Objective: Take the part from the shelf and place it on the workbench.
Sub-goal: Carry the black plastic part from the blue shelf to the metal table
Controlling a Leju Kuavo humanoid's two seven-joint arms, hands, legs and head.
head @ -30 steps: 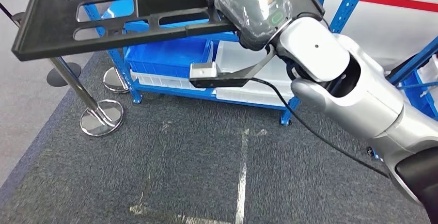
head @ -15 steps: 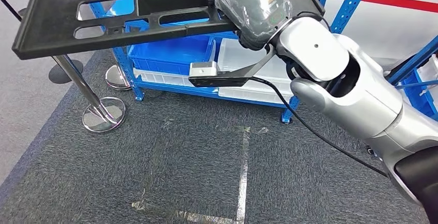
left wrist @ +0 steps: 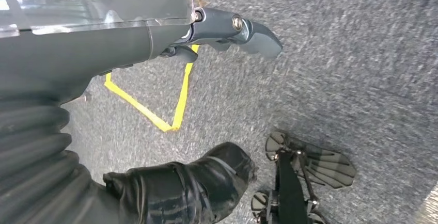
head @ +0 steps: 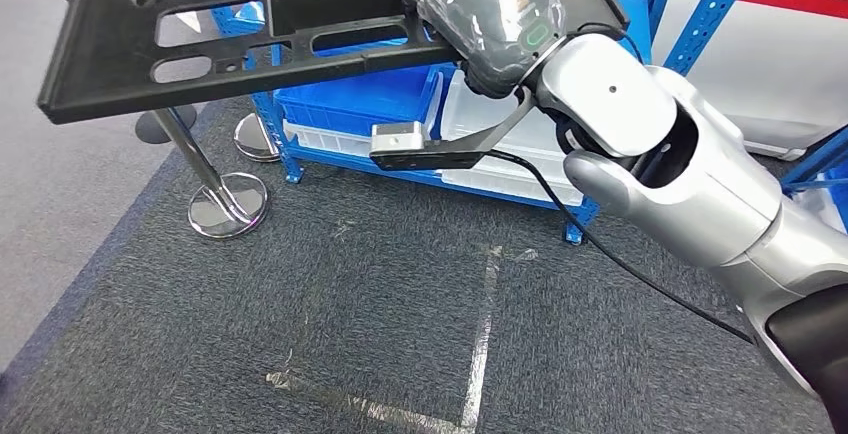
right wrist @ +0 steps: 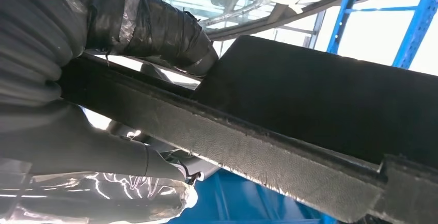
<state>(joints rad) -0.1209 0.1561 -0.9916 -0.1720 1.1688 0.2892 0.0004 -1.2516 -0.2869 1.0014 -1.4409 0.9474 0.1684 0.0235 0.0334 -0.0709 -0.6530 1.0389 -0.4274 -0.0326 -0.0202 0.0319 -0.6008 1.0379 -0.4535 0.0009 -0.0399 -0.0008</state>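
Note:
The part [head: 230, 34] is a long flat black plastic panel with slots and a raised box in its middle. My right hand [head: 490, 14] grips it at one end and holds it level in the air, high over the dark carpet. From the right wrist, the panel's underside [right wrist: 289, 131] crosses the picture with my thumb [right wrist: 150, 28] wrapped over its edge. My left hand [left wrist: 227, 33] hangs over the carpet with its fingers apart and nothing in it.
A blue shelf rack [head: 300, 144] stands behind the part, with a blue bin [head: 350, 104] and a white bin [head: 510, 144] on its low level. A chrome stanchion base [head: 228, 204] stands at the left. Tape lines [head: 480, 344] mark the carpet.
The whole picture has shifted: shelf, stanchion and tape lines have slid right and slightly up, so the camera has moved. The part stays in my right hand in the same pose.

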